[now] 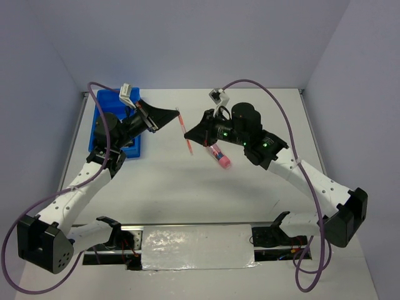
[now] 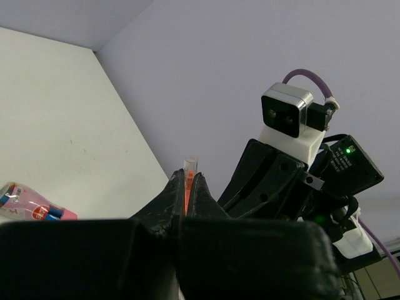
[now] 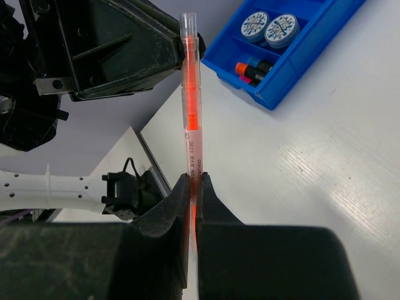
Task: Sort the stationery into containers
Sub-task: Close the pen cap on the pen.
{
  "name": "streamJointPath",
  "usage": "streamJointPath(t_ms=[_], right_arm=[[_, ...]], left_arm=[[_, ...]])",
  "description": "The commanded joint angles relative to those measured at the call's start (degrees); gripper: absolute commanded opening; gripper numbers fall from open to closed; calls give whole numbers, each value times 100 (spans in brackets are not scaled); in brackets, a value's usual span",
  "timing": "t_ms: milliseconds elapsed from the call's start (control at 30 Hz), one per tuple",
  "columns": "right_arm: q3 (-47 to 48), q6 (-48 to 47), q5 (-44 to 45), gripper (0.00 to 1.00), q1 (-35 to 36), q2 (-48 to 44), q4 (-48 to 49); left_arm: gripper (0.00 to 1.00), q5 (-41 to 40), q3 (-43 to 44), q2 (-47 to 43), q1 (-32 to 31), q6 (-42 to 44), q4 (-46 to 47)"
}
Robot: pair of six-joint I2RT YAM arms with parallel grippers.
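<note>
Over the table [image 1: 187,187], left end effector [image 2: 186,179] and right end effector [image 3: 192,182] pinch one slim orange stick [image 3: 190,112].

Right gripper [image 3: 192,182]: jaws closed on the middle of a thin orange stick [image 3: 190,119], which runs straight up the frame. The stick carries a clear cap at its top and small print on its barrel. Left gripper [image 3: 179,55]: black, its tip meets the stick just below the cap. A blue tray [image 3: 294,78] lies on the white table [image 3: 312,162] at upper right. 1 compartment holds 2 round blue-white discs [image 3: 254,25], side by side. The next compartment holds a black highlighter [image 3: 261,66] with an orange cap; a blue cap shows beside it.
</note>
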Motion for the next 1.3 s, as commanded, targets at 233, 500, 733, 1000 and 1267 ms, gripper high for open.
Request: streamJointPath(t_ms=[233,500,733,1000,1267], right_arm=[[1237,-699,-291,0,-293,452,615],[807,-955,-451,0,-223,189,474],[780,-911,-503,0,-197,101,430],[991,-849,-793,0,-197,179,465],[1140,-981,-2059,40,-302,601,527]], left_arm=[[8,611,388,-99,-321,678,-445],[54,436,1372,-30,-312,1285,-1237],[28,505,1452,138,-304,1171,-939],[9,787,1311,278,-312,1109,-692],[0,1929,1830,410,-312,1434,-279]])
